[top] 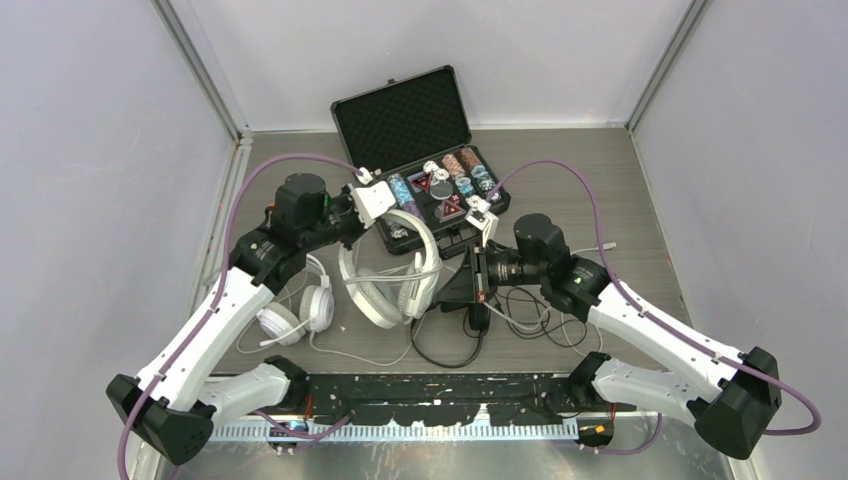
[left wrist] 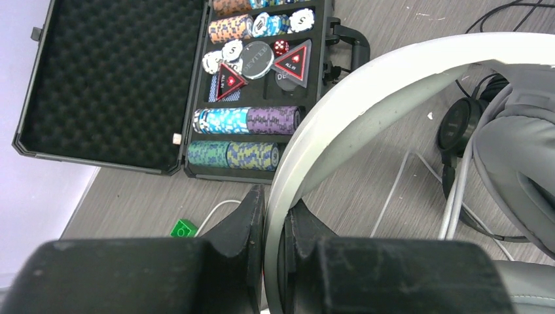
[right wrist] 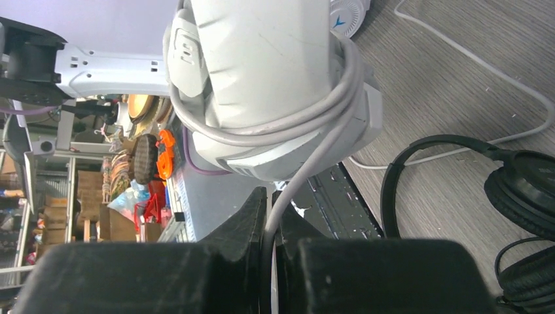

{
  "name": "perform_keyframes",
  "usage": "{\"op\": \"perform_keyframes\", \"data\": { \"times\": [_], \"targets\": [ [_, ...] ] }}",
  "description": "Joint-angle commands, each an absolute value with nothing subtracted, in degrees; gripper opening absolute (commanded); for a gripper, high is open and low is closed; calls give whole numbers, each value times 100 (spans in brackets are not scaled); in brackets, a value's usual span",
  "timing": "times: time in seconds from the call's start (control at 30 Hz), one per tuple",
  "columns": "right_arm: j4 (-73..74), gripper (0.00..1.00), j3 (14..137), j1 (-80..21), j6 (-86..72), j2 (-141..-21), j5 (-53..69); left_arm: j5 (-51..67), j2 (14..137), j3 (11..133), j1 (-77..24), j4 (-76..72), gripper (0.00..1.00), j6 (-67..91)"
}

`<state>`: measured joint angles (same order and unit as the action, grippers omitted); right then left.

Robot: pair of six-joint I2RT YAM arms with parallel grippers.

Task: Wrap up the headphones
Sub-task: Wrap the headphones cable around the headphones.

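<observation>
The bulky white-grey headphones hang over the table's middle. My left gripper is shut on their white headband; from above it is at the band's top. Their grey cord is looped round the ear cup. It then runs down between the jaws of my right gripper, which is shut on it, just right of the cups. The slim black headphones lie on the table under the right gripper. The white round-cup pair lies to the left.
An open black case of poker chips stands behind the headphones. Black cords and a white cord trail over the wooden table. A small green block lies near the case's left side.
</observation>
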<state>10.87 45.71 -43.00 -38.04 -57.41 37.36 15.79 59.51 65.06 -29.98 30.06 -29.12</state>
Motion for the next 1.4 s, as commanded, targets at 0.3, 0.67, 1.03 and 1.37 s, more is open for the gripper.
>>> {"op": "perform_keyframes", "data": {
  "times": [0.3,0.67,1.03,1.37],
  "targets": [
    [-550,9,4887,-4287,-5014,-5752,4151,454,5741,6275,-3101,2404,0,-2543],
    [-1229,15,4952,-4287,-5693,-5916,4305,-544,5565,6005,-3259,2194,0,-2265],
    [-1310,16,5156,-4281,-5836,-6094,4115,-1281,5623,6010,-3355,2281,0,-1634],
    [-1274,18,5806,-4294,-6140,-6712,3209,-2198,6073,6268,-3638,2382,0,49]
  ]
}}
